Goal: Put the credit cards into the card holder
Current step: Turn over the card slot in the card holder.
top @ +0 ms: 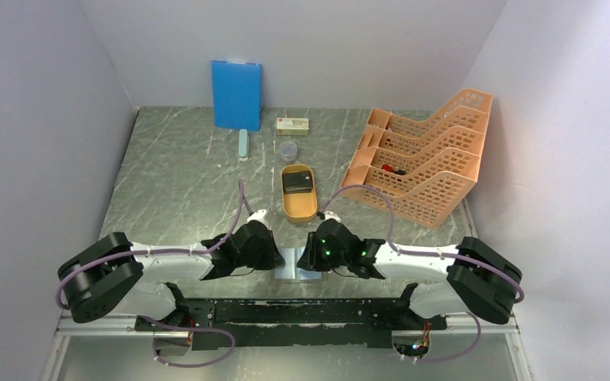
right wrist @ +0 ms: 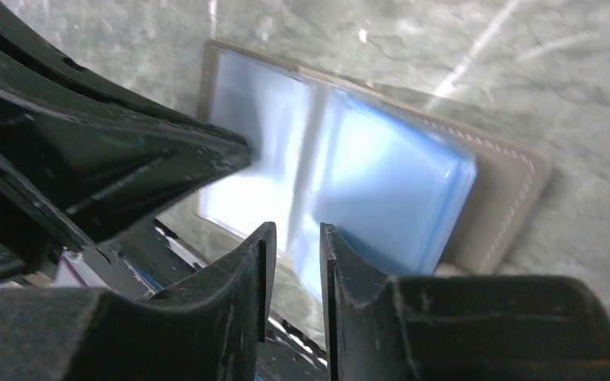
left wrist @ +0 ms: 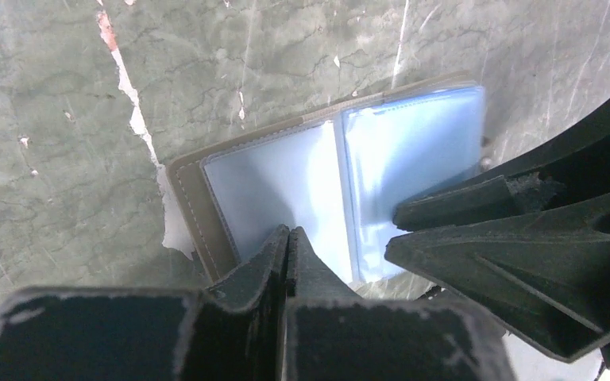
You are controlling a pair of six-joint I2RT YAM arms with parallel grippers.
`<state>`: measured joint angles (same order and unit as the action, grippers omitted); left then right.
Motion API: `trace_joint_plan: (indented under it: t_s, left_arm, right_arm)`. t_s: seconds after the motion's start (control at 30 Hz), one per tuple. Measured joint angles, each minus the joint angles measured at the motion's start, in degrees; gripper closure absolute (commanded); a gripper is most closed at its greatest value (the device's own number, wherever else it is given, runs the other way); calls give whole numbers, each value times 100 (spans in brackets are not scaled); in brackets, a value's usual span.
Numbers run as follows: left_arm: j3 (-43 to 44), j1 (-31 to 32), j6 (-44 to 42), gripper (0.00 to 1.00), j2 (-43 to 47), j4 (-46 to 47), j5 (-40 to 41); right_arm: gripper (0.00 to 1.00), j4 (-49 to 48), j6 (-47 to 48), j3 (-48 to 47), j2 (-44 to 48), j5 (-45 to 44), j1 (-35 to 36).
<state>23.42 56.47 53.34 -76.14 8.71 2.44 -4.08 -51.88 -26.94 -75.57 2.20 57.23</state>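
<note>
The card holder (top: 289,265) lies open near the table's front edge, its pale blue sleeves (left wrist: 286,175) facing up inside a taupe cover (right wrist: 508,198). My left gripper (left wrist: 287,234) is shut, its tips on the near edge of the left sleeve. Whether plastic is pinched between them does not show. My right gripper (right wrist: 294,234) hovers over the right sleeve's near edge, its jaws a narrow gap apart with nothing between them. Each gripper shows in the other's wrist view, close beside it. The dark credit cards (top: 297,182) lie stacked in an orange oval tray (top: 298,214) beyond the wallet.
A blue board (top: 236,94) leans on the back wall. Near it are a white-and-green box (top: 292,125), a small clear cup (top: 287,150) and a pale stick (top: 243,144). An orange file rack (top: 421,155) fills the right side.
</note>
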Motion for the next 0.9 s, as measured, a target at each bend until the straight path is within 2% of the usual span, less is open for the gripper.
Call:
trace_joint_plan:
  t_s: [0.57,0.77,0.9]
  left_arm:
    - [-339,-2,186,95,13,614,31]
    - [-378,-2,181,95,90,612,31]
    - [-376,0,170,88,160,509,28]
  right_arm:
    - [70,-26,-365,555,485,-400,-31]
    - [69,466,-424,708,1040,-649,-70]
    - [69,831,-415,638,1189,-717,-72]
